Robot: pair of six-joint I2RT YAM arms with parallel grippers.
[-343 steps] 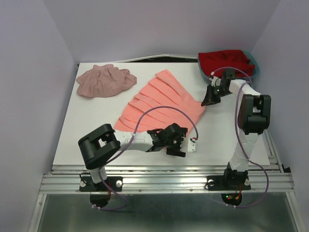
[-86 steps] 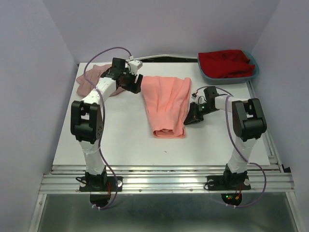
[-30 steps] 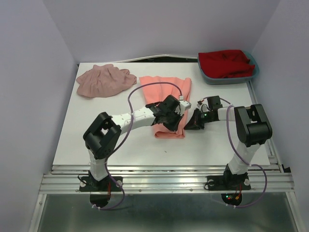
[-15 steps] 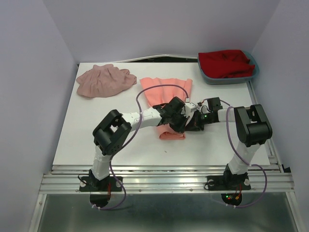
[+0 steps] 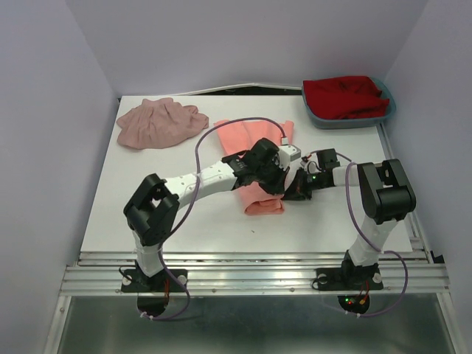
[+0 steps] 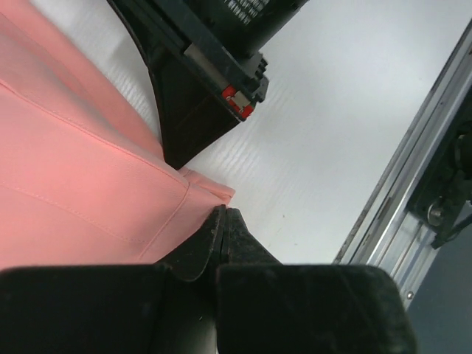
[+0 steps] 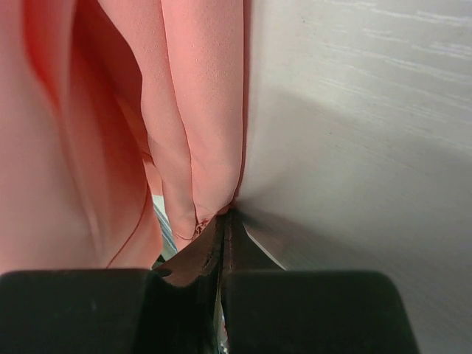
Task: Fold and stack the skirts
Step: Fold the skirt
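The salmon skirt point(image 5: 254, 141) lies folded in a long strip mid-table, its near end point(image 5: 263, 204) narrowed. My left gripper point(image 5: 279, 184) is shut at its right edge, with a corner of the salmon skirt point(image 6: 88, 184) pinched at the tips point(image 6: 223, 212). My right gripper point(image 5: 289, 193) sits just beside it, low on the table, shut on the same edge. The salmon fabric point(image 7: 199, 110) bunches at its tips point(image 7: 225, 214). The right gripper's black finger point(image 6: 193, 110) shows in the left wrist view. The mauve-pink skirt point(image 5: 158, 122) lies crumpled at the back left.
A teal bin point(image 5: 321, 116) with red cloth point(image 5: 345, 96) stands at the back right. The left arm's purple cable point(image 5: 243, 122) arcs over the salmon skirt. The white table point(image 5: 169, 214) ends in a metal rail point(image 5: 251, 276) at the near side.
The left gripper has shut and risen at the skirt's right edge, next to the right gripper. The skirt's near end has drawn in narrower. The right gripper has moved left and toward the near side.
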